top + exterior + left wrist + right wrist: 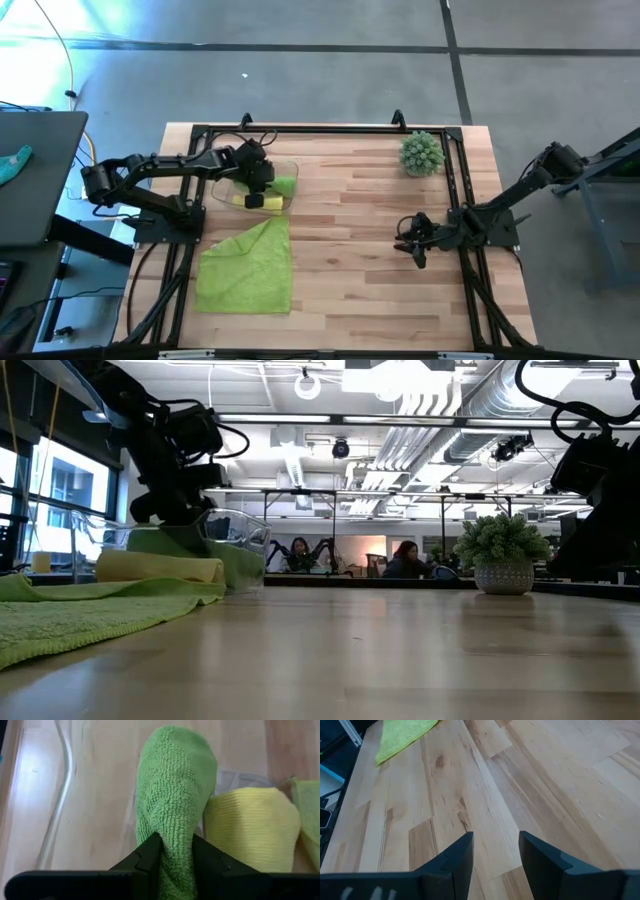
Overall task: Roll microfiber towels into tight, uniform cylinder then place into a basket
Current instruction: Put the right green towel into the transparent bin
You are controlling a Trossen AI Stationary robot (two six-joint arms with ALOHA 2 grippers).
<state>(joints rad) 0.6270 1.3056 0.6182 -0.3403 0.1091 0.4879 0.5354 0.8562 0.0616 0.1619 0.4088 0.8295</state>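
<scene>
A clear plastic basket (222, 188) stands at the table's far left, its rim visible in the left wrist view (62, 780). Inside lie a rolled lime green towel (175, 785) and a rolled yellow towel (250, 827), side by side. My left gripper (262, 186) hangs over the basket, shut on the green roll. A third lime green towel (248, 268) lies spread flat on the table nearer the front edge. My right gripper (495, 855) hovers open over bare wood at the right, with nothing between its fingers. My left gripper pinches the green roll's near end (176, 862) between its two fingers, one on each long side; the cloth is squeezed narrower there than farther along. The fingers slant down from above, roughly along the roll. The roll's far end (175, 745) rests in the basket beside the yellow roll.
A spiky green ball plant in a pot (421, 153) stands at the far right. A black frame (330, 130) runs along the table's edges. Bare wood lies between the two arms. A small teal cloth (15, 162) lies on a side table off to the left.
</scene>
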